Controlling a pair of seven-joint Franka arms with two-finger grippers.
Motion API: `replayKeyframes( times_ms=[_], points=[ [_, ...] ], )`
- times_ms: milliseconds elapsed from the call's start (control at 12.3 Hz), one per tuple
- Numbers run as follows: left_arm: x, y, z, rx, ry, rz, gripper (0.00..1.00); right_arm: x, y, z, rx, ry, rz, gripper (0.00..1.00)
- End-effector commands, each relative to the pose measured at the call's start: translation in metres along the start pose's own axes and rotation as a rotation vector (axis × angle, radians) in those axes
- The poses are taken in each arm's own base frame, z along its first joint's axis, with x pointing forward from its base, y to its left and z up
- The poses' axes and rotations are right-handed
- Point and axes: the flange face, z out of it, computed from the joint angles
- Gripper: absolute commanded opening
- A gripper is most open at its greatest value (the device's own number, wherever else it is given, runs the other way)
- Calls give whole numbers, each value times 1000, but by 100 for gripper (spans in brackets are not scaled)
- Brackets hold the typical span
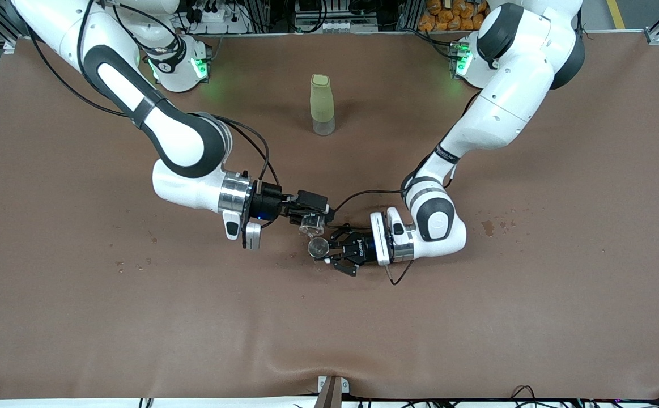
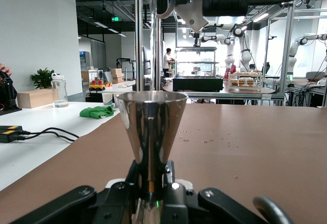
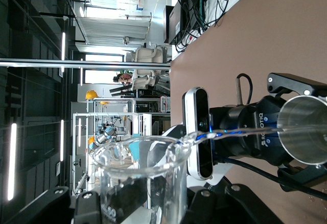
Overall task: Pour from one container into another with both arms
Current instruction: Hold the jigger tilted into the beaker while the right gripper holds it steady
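At the centre of the front view we see the right gripper (image 1: 313, 218) closed on the tilted glass cup (image 1: 310, 225), its lip over the jigger (image 1: 318, 247). The left gripper (image 1: 329, 250) clamps the jigger upright well above the desk (image 1: 80, 317). A thin stream (image 3: 245, 132) runs from cup to jigger. At upper centre stands the pale-green bottle (image 1: 322, 104), well apart; small spots (image 1: 490, 226) mark the desk at mid-right.

Front view: high, facing both arm bases, looking down on the bench (image 1: 80, 317).
Wrist views: close; both share the jigger (image 2: 152, 127) (image 3: 305, 129).
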Motion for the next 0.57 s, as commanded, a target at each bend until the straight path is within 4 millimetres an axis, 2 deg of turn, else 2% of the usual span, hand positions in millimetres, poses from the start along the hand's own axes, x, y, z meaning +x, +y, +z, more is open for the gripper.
replayKeyframes(
  times_ms=[0,487],
  points=[
    [10,3,-3,5,10,6,0,-2,-8,3,12,-5,26,0],
    [10,2,-5,6,7,14,0,-3,-11,6,18,-13,62,0]
  ],
)
